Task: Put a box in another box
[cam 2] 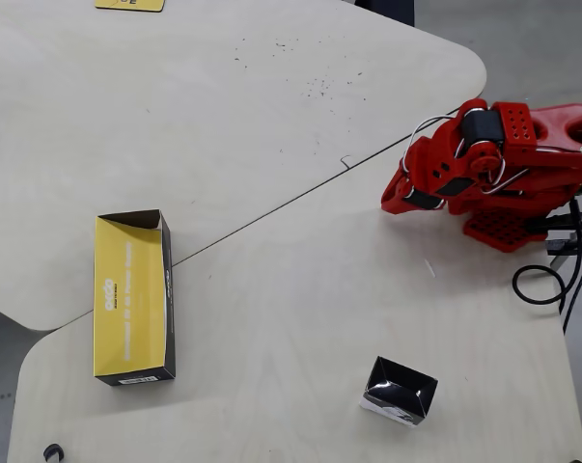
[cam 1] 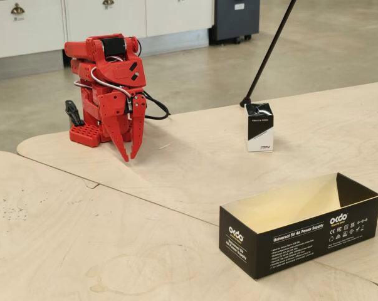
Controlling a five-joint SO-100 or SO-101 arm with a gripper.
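Observation:
The small black-and-white box (cam 1: 259, 127) stands upright on the plywood table, right of centre in the fixed view; in the overhead view it (cam 2: 400, 391) sits near the bottom right. The long black box (cam 1: 289, 241), open on top and cream inside, lies at the front right of the fixed view; in the overhead view it (cam 2: 168, 299) is at the left, empty. My red gripper (cam 1: 130, 157) hangs folded at the arm's base with its fingertips down near the table and nearly together, empty, well apart from both boxes. In the overhead view the gripper (cam 2: 395, 198) is at the right.
A black pole (cam 1: 270, 50) slants down to the table just behind the small box. A black cable (cam 2: 541, 285) loops beside the arm's base. A seam between two tabletops (cam 2: 271, 212) runs diagonally. White cabinets (cam 1: 101, 15) stand behind.

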